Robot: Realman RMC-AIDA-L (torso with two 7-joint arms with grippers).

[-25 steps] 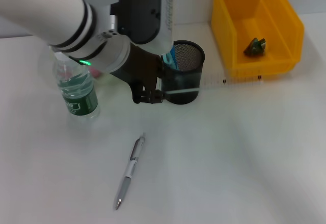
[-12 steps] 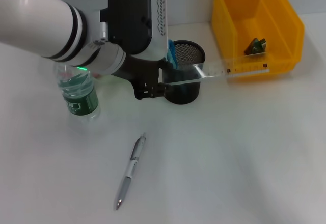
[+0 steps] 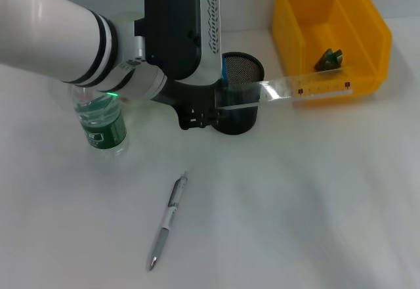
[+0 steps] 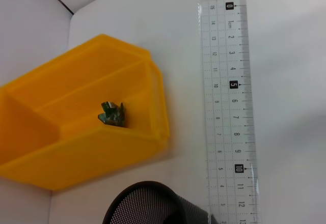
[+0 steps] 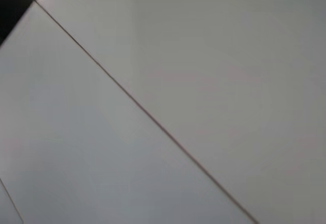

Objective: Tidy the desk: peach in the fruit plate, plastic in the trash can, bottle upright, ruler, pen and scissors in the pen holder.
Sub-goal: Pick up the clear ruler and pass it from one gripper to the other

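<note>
My left gripper is shut on one end of the clear ruler, held level above the table beside the black mesh pen holder. The ruler crosses the holder's rim, and its far end reaches the front wall of the yellow bin. The left wrist view shows the ruler lengthwise above the holder. A crumpled green plastic piece lies in the bin. The bottle stands upright at the left. The pen lies on the table in front. Peach, fruit plate and scissors are not visible.
The yellow bin stands at the back right, also seen in the left wrist view. My left arm covers the back left of the table. The right wrist view shows only a plain grey surface.
The ruler was already held up in my left gripper and has barely risen. My left gripper has shifted slightly right with it.
</note>
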